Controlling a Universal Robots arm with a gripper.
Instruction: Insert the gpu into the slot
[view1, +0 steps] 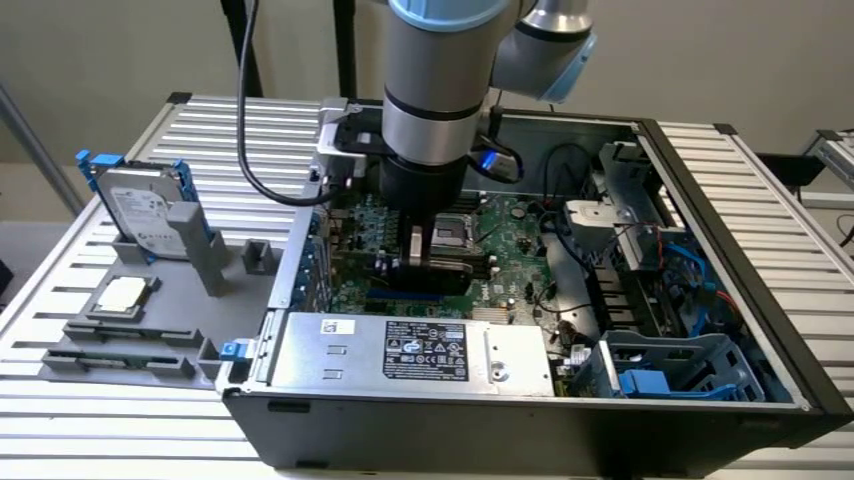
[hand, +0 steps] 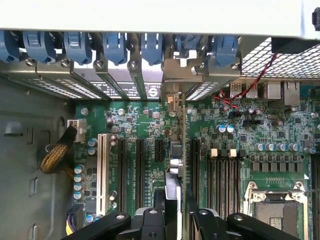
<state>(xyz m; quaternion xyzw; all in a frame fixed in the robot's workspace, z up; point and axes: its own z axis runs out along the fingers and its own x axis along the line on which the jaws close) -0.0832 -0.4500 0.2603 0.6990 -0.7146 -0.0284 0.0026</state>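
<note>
While claw (hand: 176, 202) clamps graphics card (hand: 176, 162), card stands edge-on: thin, flat, dark, silver bracket (hand: 180, 75) at one end, over long black slots (hand: 140, 165) of green motherboard (hand: 280, 125).

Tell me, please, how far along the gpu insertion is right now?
Done: the gpu is already inside the open case. In hand: the gripper grips it edge-on over the motherboard. Left: seating. Whether its edge is seated cannot be told.
</note>
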